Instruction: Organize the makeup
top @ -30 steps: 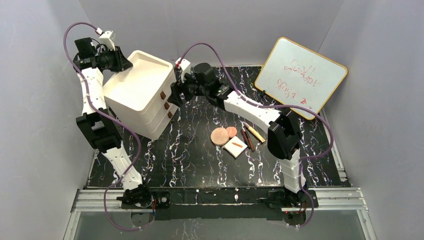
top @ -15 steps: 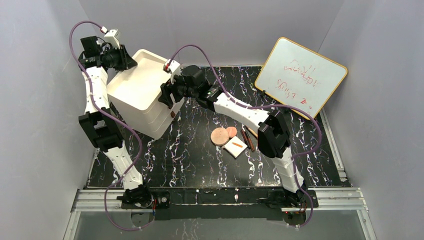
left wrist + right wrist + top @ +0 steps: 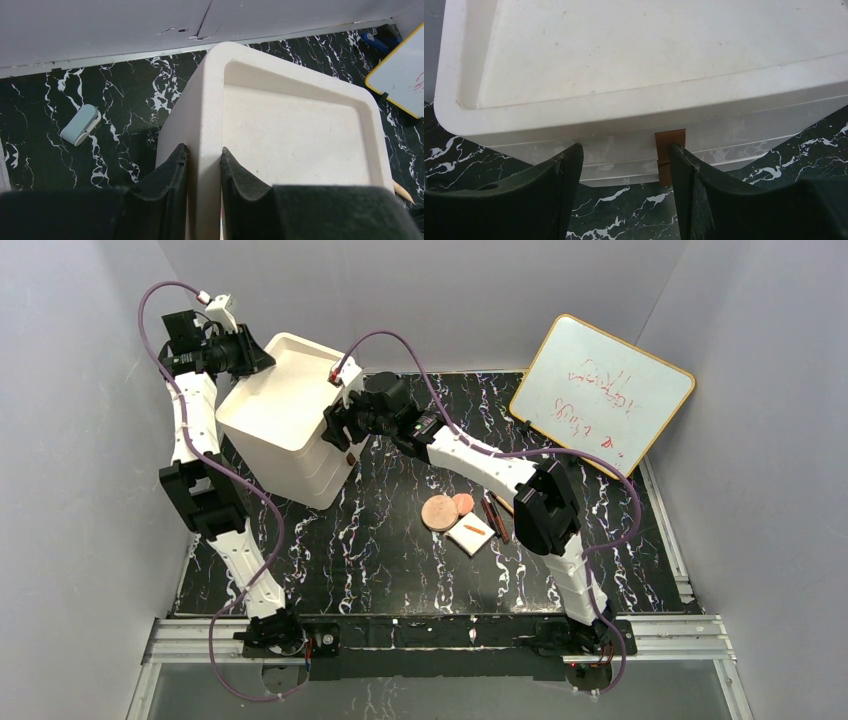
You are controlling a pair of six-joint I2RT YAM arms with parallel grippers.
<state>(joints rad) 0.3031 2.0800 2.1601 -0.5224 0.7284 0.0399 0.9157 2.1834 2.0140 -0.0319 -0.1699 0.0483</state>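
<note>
Cream drawer box [image 3: 280, 430] at ten o'clock is turning, left gripper [image 3: 204, 156] pinching its rim [image 3: 205, 100]. Jaws spread, the right gripper [image 3: 624, 156] is nearing a drawer knob [image 3: 670, 141].

Cream drawer box [image 3: 272, 425] and yellow-framed whiteboard [image 3: 600, 395] rest on marbled table [image 3: 400, 560].

Table [image 3: 400, 570], black with white marbling. On it: cream box [image 3: 270, 415], left rear; yellow-framed whiteboard [image 3: 600, 395], right rear, leaning; tan disc [image 3: 439, 512] and smaller red disc [image 3: 463, 503], centre, touching; white pad [image 3: 470, 534] just in front; thin sticks [image 3: 495, 518] beside them; pale clip [image 3: 81, 125] near the wall, apart from the box.
</note>
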